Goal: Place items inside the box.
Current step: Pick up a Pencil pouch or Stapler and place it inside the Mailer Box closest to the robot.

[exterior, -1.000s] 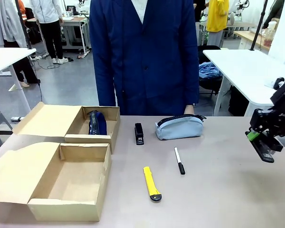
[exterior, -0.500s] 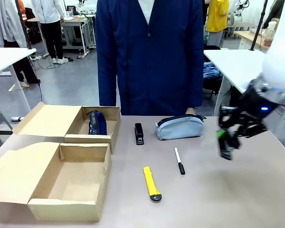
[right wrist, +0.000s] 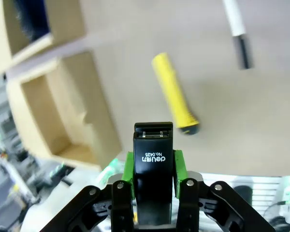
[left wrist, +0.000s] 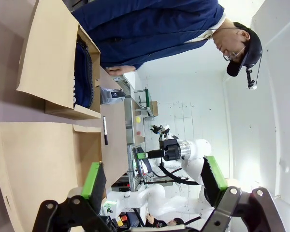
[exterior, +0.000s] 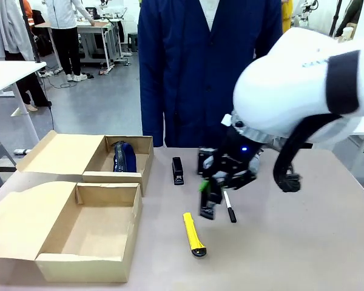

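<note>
Right gripper (exterior: 209, 193), clamped on a black stapler (exterior: 207, 210) held roughly upright over mid-table, has the empty near box (exterior: 79, 267) lying leftward and, seemingly, slightly nearer.

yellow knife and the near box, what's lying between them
Nothing; in the front view the stretch between the yellow knife and the near box is bare.

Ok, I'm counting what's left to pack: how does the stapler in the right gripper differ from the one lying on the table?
The held stapler is clamped in the right gripper, off the table; the table stapler lies free, touched by nothing. The held stapler hangs end-down near the yellow utility knife; the table stapler lies flat beside the far box. Both are black, and neither is in a box yet.
</note>
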`<state>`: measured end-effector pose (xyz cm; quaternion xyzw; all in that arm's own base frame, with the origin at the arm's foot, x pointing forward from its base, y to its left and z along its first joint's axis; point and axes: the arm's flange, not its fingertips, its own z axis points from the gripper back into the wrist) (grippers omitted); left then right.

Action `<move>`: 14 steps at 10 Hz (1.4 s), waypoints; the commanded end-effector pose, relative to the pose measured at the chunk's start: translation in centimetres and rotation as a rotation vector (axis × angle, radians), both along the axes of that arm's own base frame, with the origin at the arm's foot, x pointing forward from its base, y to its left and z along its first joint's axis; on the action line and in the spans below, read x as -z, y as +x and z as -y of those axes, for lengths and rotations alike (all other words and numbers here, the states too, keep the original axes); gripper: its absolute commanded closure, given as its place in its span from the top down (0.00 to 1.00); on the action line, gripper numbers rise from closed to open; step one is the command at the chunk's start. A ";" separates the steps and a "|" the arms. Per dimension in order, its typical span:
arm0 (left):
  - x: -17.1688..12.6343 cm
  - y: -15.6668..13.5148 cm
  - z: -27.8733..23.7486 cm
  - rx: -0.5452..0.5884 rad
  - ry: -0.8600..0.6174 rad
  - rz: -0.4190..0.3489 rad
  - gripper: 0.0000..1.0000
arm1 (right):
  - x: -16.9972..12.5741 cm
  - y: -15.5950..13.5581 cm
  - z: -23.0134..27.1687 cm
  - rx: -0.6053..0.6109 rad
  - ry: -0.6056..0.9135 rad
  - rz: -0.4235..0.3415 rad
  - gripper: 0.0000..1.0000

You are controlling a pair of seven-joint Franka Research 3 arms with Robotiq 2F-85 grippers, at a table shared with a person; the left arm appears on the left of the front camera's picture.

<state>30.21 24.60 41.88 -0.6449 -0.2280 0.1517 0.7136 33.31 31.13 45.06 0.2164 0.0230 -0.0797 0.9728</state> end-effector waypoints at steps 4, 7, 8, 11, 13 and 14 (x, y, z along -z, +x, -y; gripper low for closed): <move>0.0 -0.2 0.0 0.009 0.004 0.021 1.00 | -1.4 -2.4 -3.0 -0.145 0.008 -0.100 0.36; 0.0 -0.2 0.0 0.009 0.004 0.021 1.00 | -6.4 -8.1 6.8 -0.205 0.131 -0.135 0.36; 0.0 -0.2 0.0 0.009 0.004 0.021 1.00 | -7.2 -8.7 9.8 -0.182 0.175 -0.147 0.36; 0.0 -0.2 0.0 0.009 0.004 0.021 1.00 | -9.2 -8.5 21.6 0.133 0.288 -0.054 0.36; 0.0 -0.2 0.0 0.009 0.004 0.021 1.00 | -9.1 -9.3 29.2 0.265 0.333 0.026 0.36; 0.0 -0.2 0.0 0.009 0.004 0.021 1.00 | -8.2 -9.8 32.4 0.326 0.349 0.069 0.36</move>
